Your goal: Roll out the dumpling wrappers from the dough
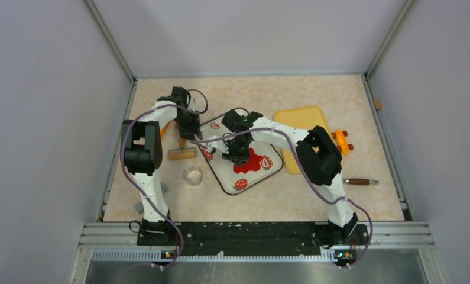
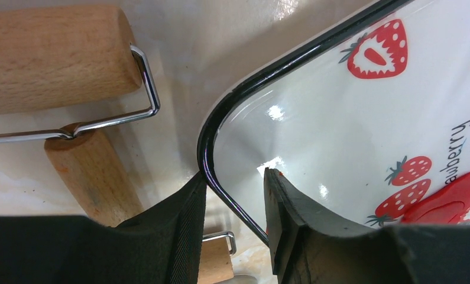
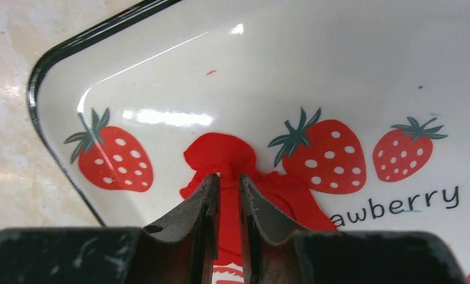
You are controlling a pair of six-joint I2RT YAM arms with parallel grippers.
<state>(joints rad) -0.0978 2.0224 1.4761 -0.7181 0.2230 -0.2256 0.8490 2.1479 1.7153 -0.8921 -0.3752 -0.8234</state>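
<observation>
The tray (image 1: pixel 219 171) lay cornerwise in the middle of the worktop (image 1: pixel 268 204), white with a black rim and printed strawberries. The dough (image 1: pixel 253 164) lay inside it, a flat ragged red patch near the middle, partly over the printed fruit.

The right pincer (image 1: pixel 237 155) was down over the dough's left part. From the right wrist, the right pincer (image 3: pixel 227 177) was almost closed, only a thin slot left between its fingers (image 3: pixel 259 210), and that slot was filled with red. It was just above the dough (image 3: pixel 220 155) at a narrow neck, just behind a rounded lobe that lay flat on the tray (image 3: pixel 315 71).

The left pincer (image 1: pixel 192 133) was at the tray's left corner. From the left wrist, the left pincer (image 2: pixel 235 177) stood about half open, astride the rim. The outer finger (image 2: pixel 182 225) touched the black edge and the inner one (image 2: pixel 282 219) sat on the white inside wall, but it did not have hold of the tray (image 2: pixel 315 118). A bit of the dough (image 2: pixel 451 195) showed at the far right of that view.

A wooden roller (image 1: pixel 181 154) with a wire frame lay on the worktop just left of the tray, close beside the left pincer; its barrel (image 2: pixel 55 56) filled the upper left of the left wrist view. A clear cup (image 1: pixel 193 176) stood just below the roller. A yellow board (image 1: pixel 303 127) lay to the right of the tray, partly under the right arm, with an orange object (image 1: pixel 342 141) at its right edge and a brown-handled tool (image 1: pixel 360 181) nearer the front.
</observation>
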